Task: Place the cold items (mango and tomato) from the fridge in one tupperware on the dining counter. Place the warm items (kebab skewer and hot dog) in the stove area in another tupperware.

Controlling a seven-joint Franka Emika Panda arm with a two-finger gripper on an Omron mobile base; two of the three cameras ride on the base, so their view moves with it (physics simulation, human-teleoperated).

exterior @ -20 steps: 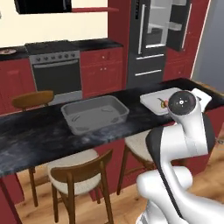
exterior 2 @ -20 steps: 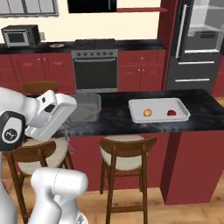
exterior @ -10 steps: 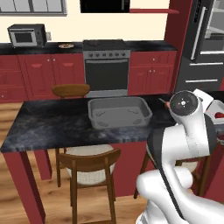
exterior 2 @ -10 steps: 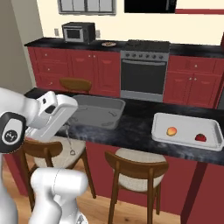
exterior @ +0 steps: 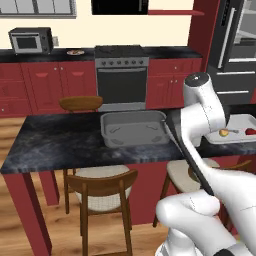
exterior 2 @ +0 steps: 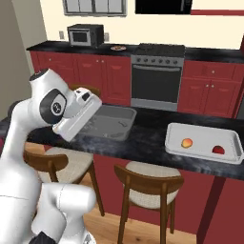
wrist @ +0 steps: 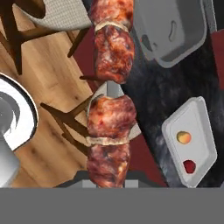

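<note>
Two tupperwares sit on the black dining counter [exterior: 60, 137]: from the left base view, a grey tupperware [exterior: 134, 129] mid-counter, a white tupperware [exterior: 235, 131] toward its right end, stove [exterior: 122, 75] behind. Right base view: mango [exterior 2: 187, 142] and tomato [exterior 2: 218, 149] lie inside the white one. Hand view: gripper [wrist: 107, 183] clamped shut on the kebab skewer [wrist: 110, 94], above wooden floor [wrist: 39, 83].

No text, label, brand, number or sign can be read anywhere. The microwave [exterior 2: 86, 35] on the far counter has a plain dark front; its control panel is too small to make out. The oven [exterior: 122, 82] knobs carry no legible marks, and the tupperware [exterior 2: 204, 142] is unmarked.
</note>
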